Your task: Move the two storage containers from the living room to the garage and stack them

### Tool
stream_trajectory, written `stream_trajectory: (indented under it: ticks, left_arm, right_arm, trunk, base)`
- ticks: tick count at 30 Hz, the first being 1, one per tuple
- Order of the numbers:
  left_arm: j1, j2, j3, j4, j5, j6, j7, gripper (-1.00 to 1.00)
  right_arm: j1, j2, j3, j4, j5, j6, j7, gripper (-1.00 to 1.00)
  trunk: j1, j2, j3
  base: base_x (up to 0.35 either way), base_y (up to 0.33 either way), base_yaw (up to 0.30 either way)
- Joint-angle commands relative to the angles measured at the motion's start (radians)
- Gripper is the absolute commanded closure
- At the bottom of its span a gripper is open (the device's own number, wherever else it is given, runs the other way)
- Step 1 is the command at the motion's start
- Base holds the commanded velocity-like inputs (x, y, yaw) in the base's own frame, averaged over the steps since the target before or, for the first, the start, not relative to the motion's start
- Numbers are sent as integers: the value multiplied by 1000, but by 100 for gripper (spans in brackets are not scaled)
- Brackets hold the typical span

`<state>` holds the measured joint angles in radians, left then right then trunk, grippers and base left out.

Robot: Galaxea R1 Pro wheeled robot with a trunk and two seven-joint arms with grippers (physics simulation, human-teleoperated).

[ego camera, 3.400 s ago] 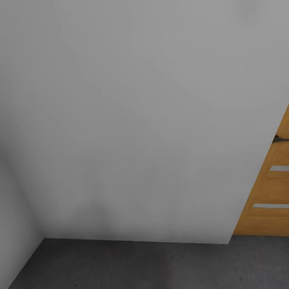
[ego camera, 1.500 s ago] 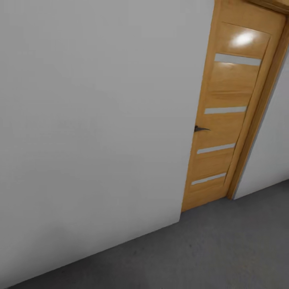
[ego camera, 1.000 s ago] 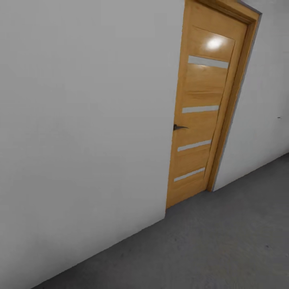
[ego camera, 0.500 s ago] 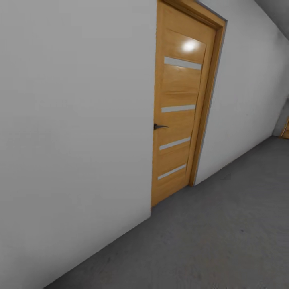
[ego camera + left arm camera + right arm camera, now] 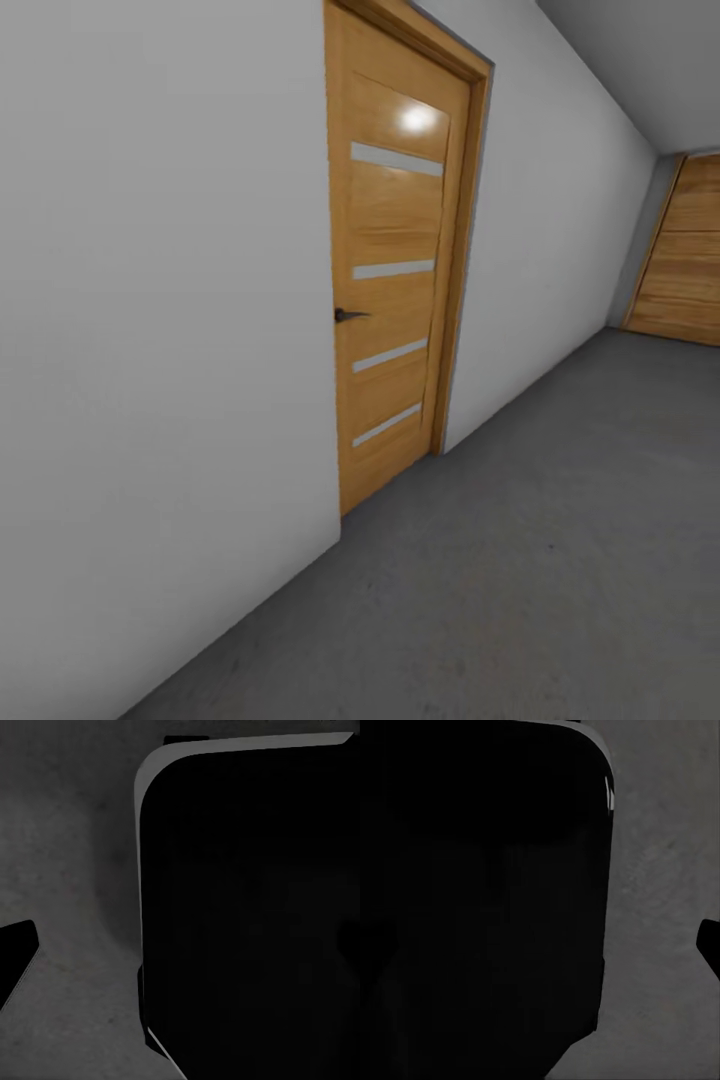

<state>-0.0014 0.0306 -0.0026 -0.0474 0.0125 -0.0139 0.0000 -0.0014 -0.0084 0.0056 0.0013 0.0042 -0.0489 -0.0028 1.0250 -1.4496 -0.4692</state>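
I am in the garage, looking along a pale grey wall over the dark grey concrete floor. The two storage containers are out of view. In the left wrist view a big black rounded body hangs over the floor, with a dark sliver at the picture's edge. The right wrist view shows a similar black mass above the floor and a dark tip at the edge. Neither wrist view reveals how the jaws stand.
A shut orange wooden door with a dark handle is set in the wall close on the left. At the far end stands a second orange wooden panel. Open concrete stretches ahead and to the right.
The camera has swung right: the door slid from the picture's right edge to about the centre. The garage's far end and the second wooden panel came into sight.
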Motion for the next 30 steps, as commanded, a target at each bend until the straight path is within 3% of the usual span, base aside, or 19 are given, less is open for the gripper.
stream_trajectory:
  ticks: [1,30]
  left_arm:
    - [0,0,0,0,1,-1,0,-100]
    - [0,0,0,0,1,-1,0,-100]
  right_arm:
    - [0,0,1,0,0,-3,0,-100]
    - [0,-1,0,0,0,-5,0,-100]
  trunk:
    - [0,0,-1]
    - [0,0,-1]
  base:
    - [0,0,-291]
    - [0,0,-282]
